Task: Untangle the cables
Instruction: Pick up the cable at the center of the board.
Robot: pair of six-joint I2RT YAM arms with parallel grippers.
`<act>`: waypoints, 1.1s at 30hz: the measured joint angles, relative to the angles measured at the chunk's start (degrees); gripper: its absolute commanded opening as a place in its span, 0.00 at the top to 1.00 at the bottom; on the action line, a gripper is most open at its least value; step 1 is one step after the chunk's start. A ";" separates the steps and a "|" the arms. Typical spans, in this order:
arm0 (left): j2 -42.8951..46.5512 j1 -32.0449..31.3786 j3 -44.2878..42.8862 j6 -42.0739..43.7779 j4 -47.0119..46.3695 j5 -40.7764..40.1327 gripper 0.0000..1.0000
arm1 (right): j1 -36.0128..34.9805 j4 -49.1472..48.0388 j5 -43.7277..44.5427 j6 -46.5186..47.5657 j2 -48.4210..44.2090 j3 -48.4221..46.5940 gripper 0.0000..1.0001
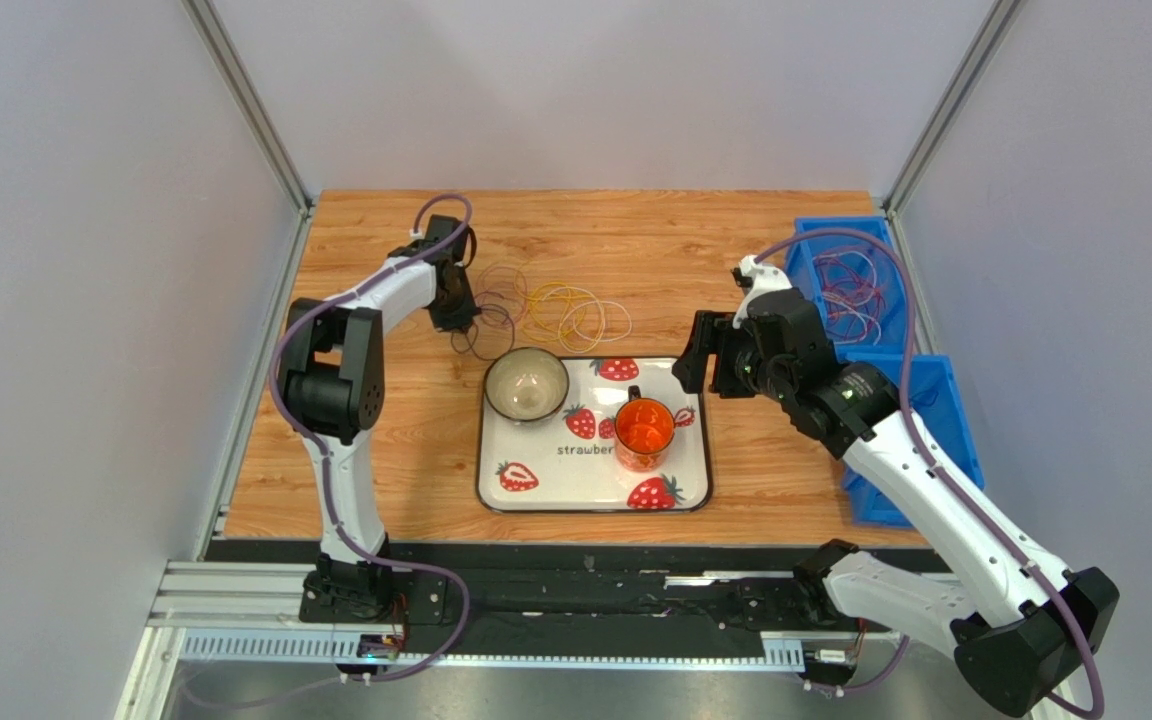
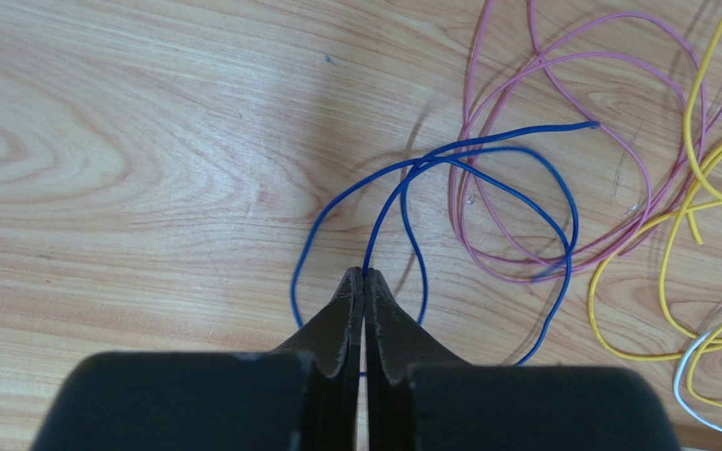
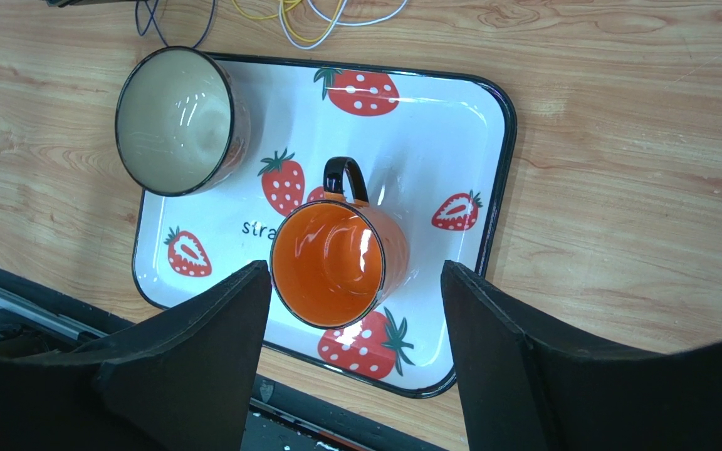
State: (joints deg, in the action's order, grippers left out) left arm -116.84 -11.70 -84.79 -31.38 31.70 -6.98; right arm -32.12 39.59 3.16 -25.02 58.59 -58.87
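The cables (image 1: 575, 315) lie as loose loops on the wooden table behind the tray. In the left wrist view a blue cable (image 2: 570, 216) crosses a pink one (image 2: 456, 202), with yellow (image 2: 593, 301) and white (image 2: 680, 376) loops to the right. My left gripper (image 2: 365, 274) is low over the table at the pile's left edge (image 1: 458, 318), its jaws shut on a strand of the blue cable at their very tips. My right gripper (image 1: 705, 360) hangs open above the tray's right side, nothing between its fingers; the orange mug shows below it (image 3: 355, 268).
A strawberry-print tray (image 1: 687, 480) carries a cream bowl (image 1: 525, 384) and an orange mug (image 1: 644, 426). Two blue bins stand at the right edge; the far one (image 1: 811, 240) holds more wire loops (image 1: 850, 293), the near one (image 1: 935, 405) sits under the right arm.
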 measured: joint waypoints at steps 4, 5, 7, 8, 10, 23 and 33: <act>-0.13 0.00 -0.70 0.22 0.57 0.52 1.00 | 0.00 0.02 0.07 0.00 -0.07 0.00 0.29; -0.13 0.00 -0.92 0.28 0.76 0.70 1.00 | 0.00 0.02 0.09 0.00 -0.15 0.00 0.29; 0.07 0.00 -1.11 0.44 1.01 1.03 1.00 | 0.00 0.02 0.09 0.00 -0.31 0.00 0.29; 0.31 -0.02 -1.25 0.55 1.49 1.14 1.00 | 0.00 0.04 0.09 0.00 -0.44 0.00 0.29; 1.64 -0.09 -1.31 0.74 2.80 1.22 1.00 | 0.00 0.04 0.04 -0.02 -0.68 0.00 0.29; 25.68 -0.35 -7.65 4.94 8.13 4.46 1.00 | -0.46 -3.80 -13.14 -0.04 1.25 -2.58 0.28; 37.55 -1.20 -5.88 8.83 8.04 17.66 1.00 | -2.03 -16.92 -27.74 -3.96 7.02 -6.45 0.27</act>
State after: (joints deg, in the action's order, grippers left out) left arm -79.29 -12.91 -90.67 -22.55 39.75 10.68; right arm -34.15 22.68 -24.58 -28.97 65.60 -65.32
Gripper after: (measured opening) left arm 0.007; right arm 0.726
